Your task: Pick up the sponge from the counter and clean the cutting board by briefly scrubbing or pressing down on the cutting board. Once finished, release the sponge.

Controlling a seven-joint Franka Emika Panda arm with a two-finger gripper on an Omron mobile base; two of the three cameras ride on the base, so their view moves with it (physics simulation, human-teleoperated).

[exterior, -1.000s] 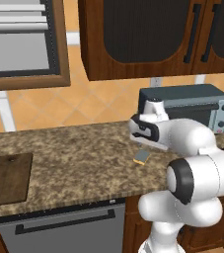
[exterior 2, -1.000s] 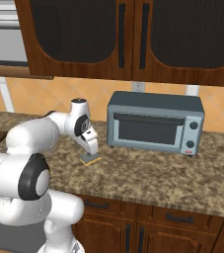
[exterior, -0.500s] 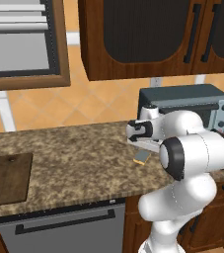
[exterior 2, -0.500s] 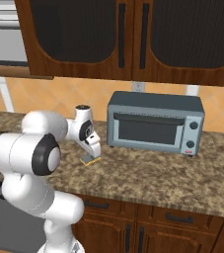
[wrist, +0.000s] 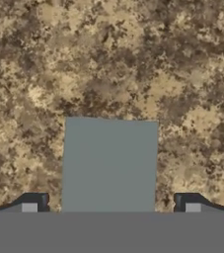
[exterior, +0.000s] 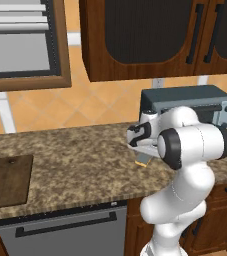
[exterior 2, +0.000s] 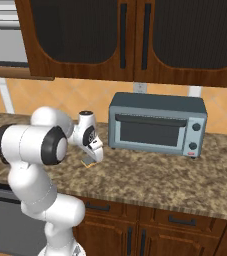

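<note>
Jaws stand wide open, one dark fingertip (wrist: 34,203) on each side of the sponge (wrist: 109,165) in the hand view, with bare gaps between tips and sponge, so nothing is gripped. That sponge shows its grey-blue top as a plain rectangle lying flat on the speckled brown and tan granite bench (wrist: 133,64), its longer sides running away from the fingertips. From the left base view the gripper (exterior: 141,152) hangs just above the sponge (exterior: 143,160), whose yellow layer peeks out below the hand, near the front-to-middle of the bench (exterior: 80,165). From the right base view the same gripper (exterior 2: 92,151) points down at the sponge (exterior 2: 89,161), which sits a little in front of and to the left of one grey-blue toaster oven (exterior 2: 157,124). One dark wooden cutting board (exterior: 6,181) lies flat at the bench's far left end, well apart from the sponge, with a small hole near its far edge. Below the bench front is one grey dishwasher panel (exterior: 60,232) with a dark handle, beside brown drawers (exterior 2: 185,220). Behind runs an orange tiled wall (exterior: 100,107), and above it hang dark-fronted wooden cabinets (exterior 2: 135,35).
</note>
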